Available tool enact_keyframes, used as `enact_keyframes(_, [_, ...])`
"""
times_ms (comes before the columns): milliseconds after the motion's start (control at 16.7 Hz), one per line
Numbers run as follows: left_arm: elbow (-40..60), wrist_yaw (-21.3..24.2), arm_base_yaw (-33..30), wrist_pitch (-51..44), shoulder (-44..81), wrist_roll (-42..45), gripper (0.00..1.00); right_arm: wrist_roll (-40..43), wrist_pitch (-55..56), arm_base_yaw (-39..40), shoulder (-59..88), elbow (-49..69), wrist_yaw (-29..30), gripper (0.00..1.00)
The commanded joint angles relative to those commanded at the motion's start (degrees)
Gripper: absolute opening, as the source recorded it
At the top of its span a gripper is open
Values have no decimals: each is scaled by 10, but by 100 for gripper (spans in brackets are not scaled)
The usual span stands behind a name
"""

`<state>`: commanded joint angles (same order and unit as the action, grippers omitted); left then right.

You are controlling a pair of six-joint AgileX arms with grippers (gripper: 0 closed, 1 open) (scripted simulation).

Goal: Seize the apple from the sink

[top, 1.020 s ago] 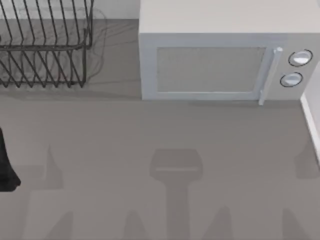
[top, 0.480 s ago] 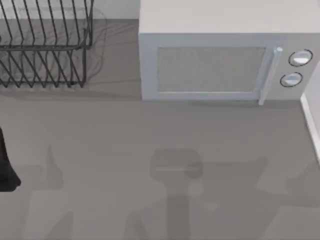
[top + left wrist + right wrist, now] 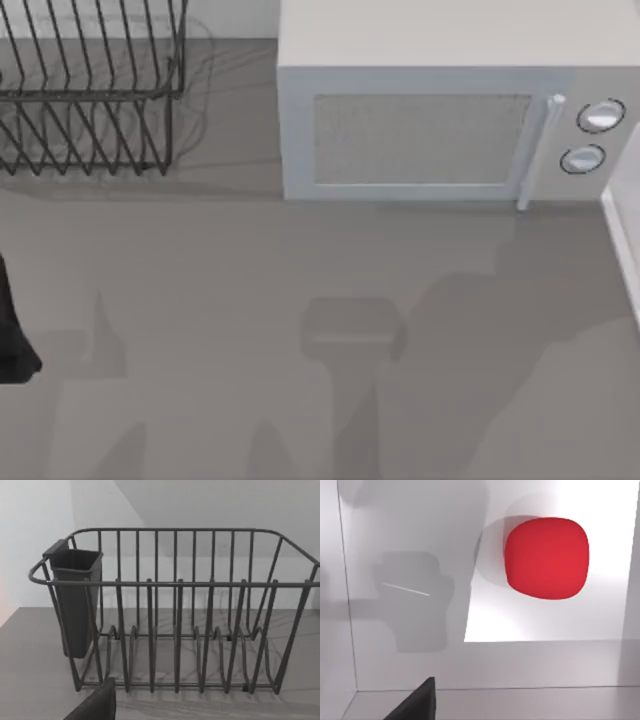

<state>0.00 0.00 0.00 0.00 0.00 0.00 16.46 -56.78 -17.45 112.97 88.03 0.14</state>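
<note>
Red and rounded, the apple (image 3: 546,558) sits on the pale floor of the sink (image 3: 410,555) in your right wrist view, lit brightly on one side and with a soft shadow against the darker half of the basin. It looks almost as broad as it is tall, a blunt rounded-square outline, so you cannot pick out a long axis or any end that points one way; no stem or dimple shows. It stands clear of the sink walls, with the near wall and rim running across between it and the camera. A dark corner of the right gripper (image 3: 415,702) juts into that view at the edge, above the rim; you cannot tell from it how its fingers are set.

From above, you see the grey counter (image 3: 300,260) with a white microwave (image 3: 440,110) at the back, door closed, handle and two round knobs at its right end. A black wire dish rack (image 3: 85,90) stands at the back left. A dark part of the left arm (image 3: 12,330) shows at the left edge of the counter.

Your left wrist view faces the dish rack square on, with a dark cutlery cup (image 3: 74,600) hung at one end. A dark bit of the left gripper (image 3: 95,705) shows low in that view; its fingers' state cannot be told either.
</note>
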Motion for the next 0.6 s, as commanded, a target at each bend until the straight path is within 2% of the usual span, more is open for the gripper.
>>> enact_keyframes(240, [0,0,0,0,0,0,100,15,-50,-15,100,77,0,100])
enact_keyframes(600, [0,0,0,0,0,0,100,16,-56,-14,112,86,0,100])
